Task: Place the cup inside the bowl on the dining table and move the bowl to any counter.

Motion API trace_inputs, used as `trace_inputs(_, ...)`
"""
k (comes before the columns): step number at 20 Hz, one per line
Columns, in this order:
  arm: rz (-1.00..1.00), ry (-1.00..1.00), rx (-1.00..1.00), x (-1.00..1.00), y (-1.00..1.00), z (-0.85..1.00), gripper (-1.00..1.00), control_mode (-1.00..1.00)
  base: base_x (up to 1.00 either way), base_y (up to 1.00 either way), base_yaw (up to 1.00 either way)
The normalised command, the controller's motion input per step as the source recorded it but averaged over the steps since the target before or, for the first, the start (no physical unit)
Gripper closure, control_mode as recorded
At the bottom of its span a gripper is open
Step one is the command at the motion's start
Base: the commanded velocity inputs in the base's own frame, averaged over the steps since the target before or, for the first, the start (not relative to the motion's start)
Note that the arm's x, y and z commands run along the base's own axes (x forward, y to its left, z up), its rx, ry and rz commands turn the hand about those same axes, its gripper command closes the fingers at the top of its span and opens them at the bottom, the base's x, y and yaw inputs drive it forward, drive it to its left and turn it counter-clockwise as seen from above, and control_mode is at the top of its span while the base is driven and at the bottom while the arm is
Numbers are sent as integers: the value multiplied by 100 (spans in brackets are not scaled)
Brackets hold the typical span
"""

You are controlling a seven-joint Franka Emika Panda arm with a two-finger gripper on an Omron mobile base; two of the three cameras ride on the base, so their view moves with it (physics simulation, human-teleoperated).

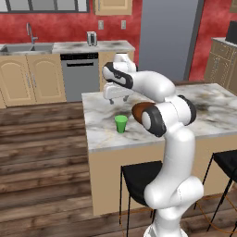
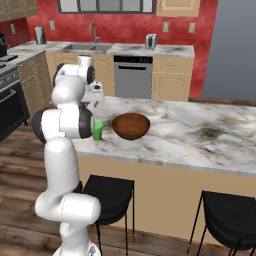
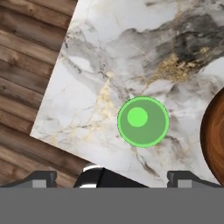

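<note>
The small green cup (image 1: 121,124) stands upright near the front left corner of the dining table (image 1: 100,135). The dark brown bowl (image 2: 131,125) sits just to its right on the marbled top (image 2: 200,125). In the left base view the bowl (image 1: 140,109) is half hidden behind my elbow. My gripper (image 1: 118,99) hangs open above the table, a little to the near left of the cup and well above it. The hand view looks straight down into the cup (image 3: 143,121), with the bowl's rim (image 3: 214,135) at the right edge. Both fingertips (image 3: 41,177) stand wide apart with nothing between them.
Black stools (image 1: 139,178) (image 2: 107,192) stand under the table's near side. The wall counter (image 1: 88,46) carries a sink (image 2: 87,47) and a toaster (image 1: 91,38), with a dishwasher (image 1: 79,74) below. A stove (image 2: 10,95) is at the left. A wooden floor (image 1: 41,152) surrounds the island.
</note>
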Motion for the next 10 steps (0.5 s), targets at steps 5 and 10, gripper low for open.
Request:
trace_inputs(5,1,0,0,19,-4,0,-100,-100,0,0,0)
trace_inputs(10,1,0,0,27,-1,0,-100,-100,0,0,0)
